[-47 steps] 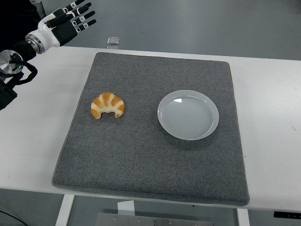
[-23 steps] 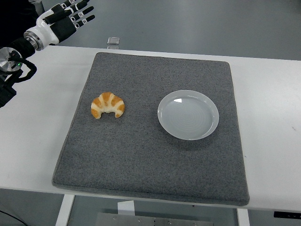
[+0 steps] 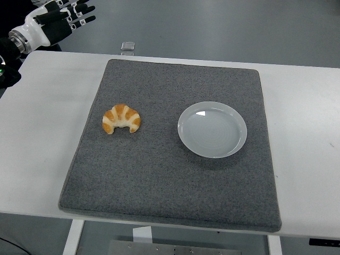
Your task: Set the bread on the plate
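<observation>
Head view showed the bread (image 3: 121, 118), a golden croissant with pale and brown stripes, lying on the left part of a grey felt mat (image 3: 164, 180), its curved ends pointing toward the near edge. A white plate (image 3: 212, 129) sat to its right on the same mat, well apart from it and holding nothing. The mat covered most of the white table (image 3: 42, 138). A small clear object (image 3: 127, 46) rested at the table's far edge, just beyond the mat. No readable writing or brand showed anywhere. The left hand (image 3: 50, 21) hung at the top left corner, beyond the table's far corner, its black-and-white fingers (image 3: 79, 10) spread apart and holding nothing. Compared with half a second earlier, that hand had drawn further up and left, toward the picture's corner, while the bread and plate had not moved.
</observation>
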